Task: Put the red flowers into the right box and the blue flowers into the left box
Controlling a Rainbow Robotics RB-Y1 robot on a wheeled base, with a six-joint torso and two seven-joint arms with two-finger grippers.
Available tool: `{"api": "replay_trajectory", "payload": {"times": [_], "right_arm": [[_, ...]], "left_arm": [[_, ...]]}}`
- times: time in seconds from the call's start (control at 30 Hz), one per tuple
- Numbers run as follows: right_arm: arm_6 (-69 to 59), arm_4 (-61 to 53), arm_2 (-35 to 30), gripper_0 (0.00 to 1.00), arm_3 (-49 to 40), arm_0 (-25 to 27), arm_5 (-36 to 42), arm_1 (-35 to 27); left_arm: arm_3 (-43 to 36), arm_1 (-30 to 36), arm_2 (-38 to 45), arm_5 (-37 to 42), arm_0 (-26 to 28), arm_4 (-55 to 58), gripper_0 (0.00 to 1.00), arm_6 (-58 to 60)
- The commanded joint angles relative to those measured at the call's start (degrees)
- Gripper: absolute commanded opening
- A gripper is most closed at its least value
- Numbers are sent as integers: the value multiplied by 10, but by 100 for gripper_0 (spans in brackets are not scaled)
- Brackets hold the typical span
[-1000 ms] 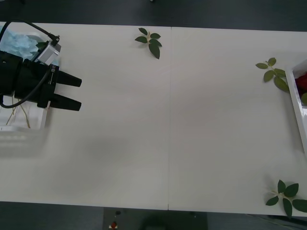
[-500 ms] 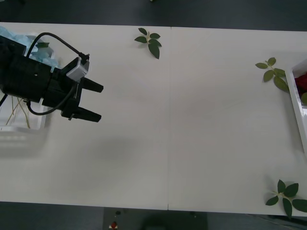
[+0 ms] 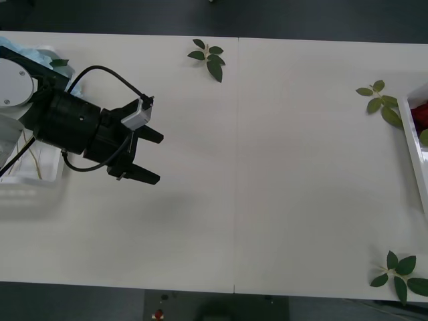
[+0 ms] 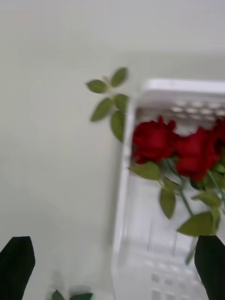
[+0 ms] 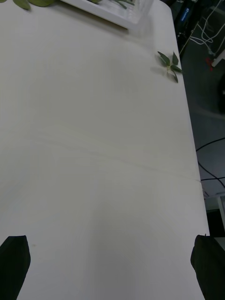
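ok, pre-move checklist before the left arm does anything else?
1. Left gripper open and holding nothing: ok, both fingers spread over the bare white table.
2. Pale sky-blue fluffy flowers in the wide ribbed white tray at left: partly seen behind the arm; count cannot tell.
3. Deep red artificial roses inside the white plastic tray with raised rim at right: ok.
4. Right gripper open, above that tray's edge: ok.
5. Flowers left out on the table: none seen, just three loose green leaf sprigs: ok.
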Motion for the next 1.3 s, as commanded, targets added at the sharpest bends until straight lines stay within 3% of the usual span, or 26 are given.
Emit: {"api": "replay_trajectory", "payload": {"times": [0.03,0.17,0.33,0.47,0.63,0.8,1.13,1.3], "right_arm": [[192,-52,57,100,-54,-19,18,11],[394,-90,57,100,-69,-20,37,44],[394,-111,57,100,-61,-60,93,83],[394,-124,79,100,-32,-126,151,112],[394,-170,150,100,-11,-185,161,117],[394,-180,221,100,-55,-184,131,113],[394,-170,363,100,-165,-158,-19,58],[394,-139,372,100,-174,-157,-56,54]], "left_arm": [[-27,90,-78,-63,-30,65,100,-14],[-67,162,-153,-134,-42,114,100,-14],[-133,242,-230,-220,-60,144,100,-14],[-146,248,-242,-235,-60,142,100,-14],[-145,245,-243,-242,-58,120,100,-14],[-145,245,-243,-243,-58,104,100,-14],[-146,245,-234,-232,-58,110,100,-14],[-145,245,-195,-169,-58,93,100,-14]]}}
